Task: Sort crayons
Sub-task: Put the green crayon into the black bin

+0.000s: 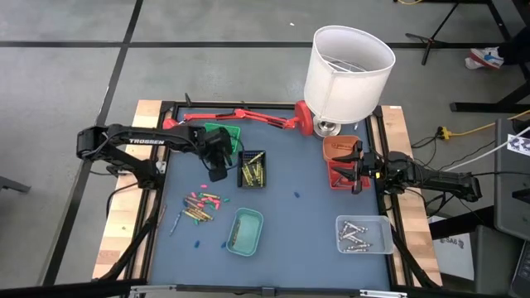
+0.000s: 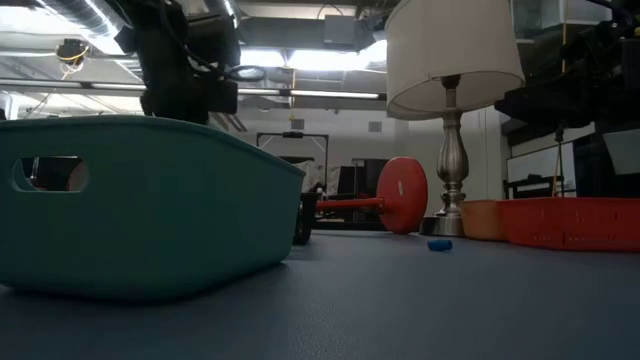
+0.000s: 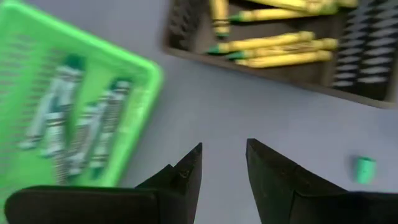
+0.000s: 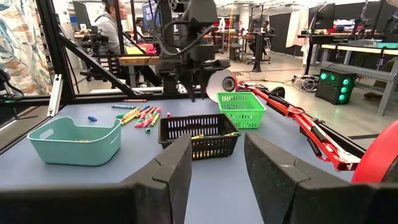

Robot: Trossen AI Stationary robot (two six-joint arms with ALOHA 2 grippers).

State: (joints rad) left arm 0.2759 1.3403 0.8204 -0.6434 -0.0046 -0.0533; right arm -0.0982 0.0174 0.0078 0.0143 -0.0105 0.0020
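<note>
Partly sorted: yellow crayons (image 1: 252,170) lie in the black tray (image 1: 242,157), green ones in the green tray (image 3: 134,62). A loose pile (image 1: 201,207) waits on the desk (image 1: 290,157). Left gripper (image 3: 222,163) released, empty, beside the black tray. Right gripper (image 4: 214,163) released, idle at the red tray (image 1: 338,175).

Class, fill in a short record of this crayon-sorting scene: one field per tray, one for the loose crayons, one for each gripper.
green mesh tray: holds green crayons
black mesh tray: holds yellow crayons
teal plastic tray: near table's front edge
clear tray: holds silvery crayons
loose crayons: mixed pile, left of teal tray
left gripper: open, empty, above bare table between green and black trays
right gripper: open, empty, over red tray
</note>
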